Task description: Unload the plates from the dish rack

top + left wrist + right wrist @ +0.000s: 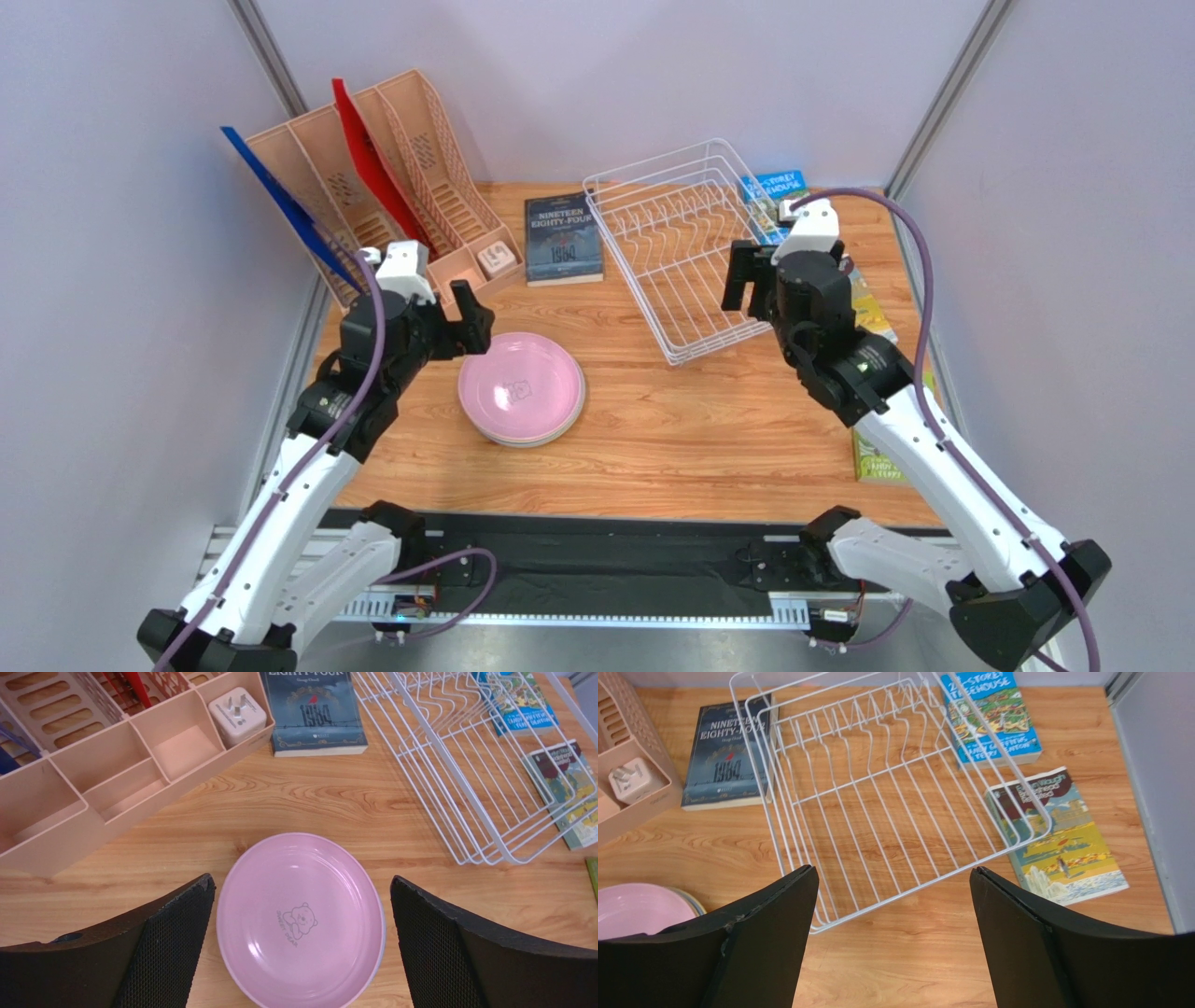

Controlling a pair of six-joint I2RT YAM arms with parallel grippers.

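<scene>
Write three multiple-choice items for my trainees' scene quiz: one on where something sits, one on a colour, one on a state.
1. Where is the stack of round glossy plates? A on the wooden table, beside the white wire dish rack; B inside that rack; C on the floor.
2. Colour of the top plate? A blue; B tan; C pink.
3. The left gripper is: A shut on a plate; B open, empty; C shut, empty.
Key: A, the rack holds nothing; C, both wrist views show pink; B, its fingers stand wide apart.
</scene>
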